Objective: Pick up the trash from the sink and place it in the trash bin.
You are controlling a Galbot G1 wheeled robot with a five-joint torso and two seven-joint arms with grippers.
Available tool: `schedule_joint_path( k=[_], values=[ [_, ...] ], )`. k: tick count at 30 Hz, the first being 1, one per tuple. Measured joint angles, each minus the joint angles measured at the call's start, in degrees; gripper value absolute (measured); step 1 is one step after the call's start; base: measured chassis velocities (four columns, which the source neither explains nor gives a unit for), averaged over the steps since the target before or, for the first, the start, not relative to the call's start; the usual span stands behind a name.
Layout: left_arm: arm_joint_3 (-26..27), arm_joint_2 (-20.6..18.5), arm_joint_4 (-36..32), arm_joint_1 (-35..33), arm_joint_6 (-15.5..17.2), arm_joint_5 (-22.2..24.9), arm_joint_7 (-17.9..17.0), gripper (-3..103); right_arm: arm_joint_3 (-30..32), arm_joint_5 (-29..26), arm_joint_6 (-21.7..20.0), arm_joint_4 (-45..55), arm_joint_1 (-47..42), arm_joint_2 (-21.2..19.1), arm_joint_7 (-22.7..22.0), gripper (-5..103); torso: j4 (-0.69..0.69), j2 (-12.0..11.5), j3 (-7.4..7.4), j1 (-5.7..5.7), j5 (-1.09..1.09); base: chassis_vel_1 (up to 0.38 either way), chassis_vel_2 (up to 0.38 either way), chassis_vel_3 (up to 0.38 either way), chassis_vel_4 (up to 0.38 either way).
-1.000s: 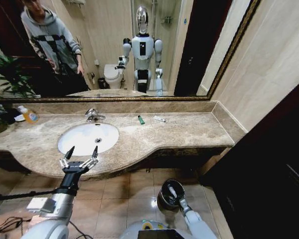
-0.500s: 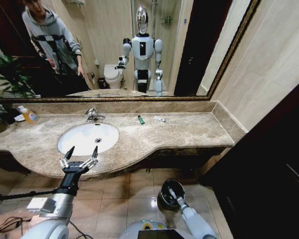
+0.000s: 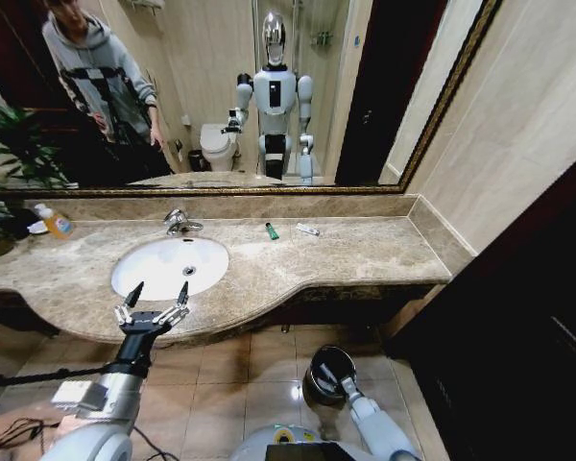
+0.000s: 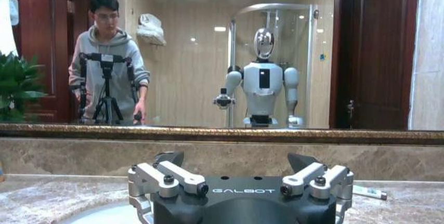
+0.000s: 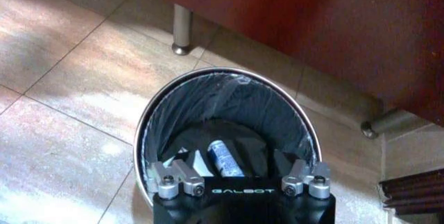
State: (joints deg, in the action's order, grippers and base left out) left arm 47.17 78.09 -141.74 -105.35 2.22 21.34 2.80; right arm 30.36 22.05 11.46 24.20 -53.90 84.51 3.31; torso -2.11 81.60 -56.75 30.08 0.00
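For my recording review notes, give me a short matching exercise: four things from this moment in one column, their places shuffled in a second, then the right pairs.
Things:
1. left gripper
2. right gripper
3. green-ended tube
4. blue-and-white tube

Places:
A. lying inside the trash bin
B. over the trash bin, open
C. on the counter, right of the faucet
D. at the counter's front edge by the sink, open

Pairs: 1-D, 2-B, 3-C, 4-A

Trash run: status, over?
Right gripper open over trash bin, tube inside. Left gripper open at sink edge. Two items remain on counter.
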Motion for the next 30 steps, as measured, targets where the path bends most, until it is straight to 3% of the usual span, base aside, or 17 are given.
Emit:
schedule_joint_path(
  k=[1, 2, 4, 5, 7, 17, 23, 30],
  values=[
    [0.0, 0.0, 0.0, 0.0, 0.0, 0.0, 0.0, 100, 0.0, 0.0, 0.0, 0.2, -0.1, 0.0, 0.0, 73, 0.0, 0.0, 0.0, 0.0, 0.0, 0.0, 0.0, 0.0, 0.0],
    [0.0, 0.0, 0.0, 0.0, 0.0, 0.0, 0.0, 100, 0.0, -0.1, -0.1, 0.5, -0.3, 0.1, 0.0, 83, 0.0, 0.0, 0.0, 0.0, 0.0, 0.0, 0.0, 0.0, 0.0],
    [0.0, 0.0, 0.0, 0.0, 0.0, 0.0, 0.0, 100, 0.0, -0.1, -0.1, 0.7, -0.4, 0.1, -0.1, 83, 0.0, 0.0, 0.0, 0.0, 0.0, 0.0, 0.0, 0.0, 0.0],
    [0.0, 0.0, 0.0, 0.0, 0.0, 0.0, 0.0, 100, 0.1, -0.1, -0.1, 1.0, -0.6, 0.1, -0.1, 94, 0.0, 0.0, 0.0, 0.0, 0.0, 0.0, 0.0, 0.0, 0.0],
    [0.0, 0.0, 0.0, 0.0, 0.0, 0.0, 0.0, 100, 0.1, -0.1, -0.2, 1.5, -0.9, 0.1, -0.1, 99, 0.0, 0.0, 0.0, 0.0, 0.0, 0.0, 0.0, 0.0, 0.0],
    [0.0, 0.0, 0.0, 0.0, 0.0, 0.0, 0.0, 100, 0.3, -1.9, -2.0, 8.3, -4.6, 0.0, 0.9, 100, 0.0, 0.0, 0.0, 0.0, 0.0, 0.0, 0.0, 0.0, 0.0],
    [0.0, 0.0, 0.0, 0.0, 0.0, 0.0, 0.0, 100, 1.3, -11.4, -8.9, 29.8, -15.3, -1.4, 4.4, 100, 0.0, 0.0, 0.0, 0.0, 0.0, 0.0, 0.0, 0.0, 0.0],
    [0.0, 0.0, 0.0, 0.0, 0.0, 0.0, 0.0, 100, 3.4, -18.2, -10.9, 45.0, -23.6, -2.9, 4.5, 100, 0.0, 0.0, 0.0, 0.0, 0.0, 0.0, 0.0, 0.0, 0.0]
  ],
)
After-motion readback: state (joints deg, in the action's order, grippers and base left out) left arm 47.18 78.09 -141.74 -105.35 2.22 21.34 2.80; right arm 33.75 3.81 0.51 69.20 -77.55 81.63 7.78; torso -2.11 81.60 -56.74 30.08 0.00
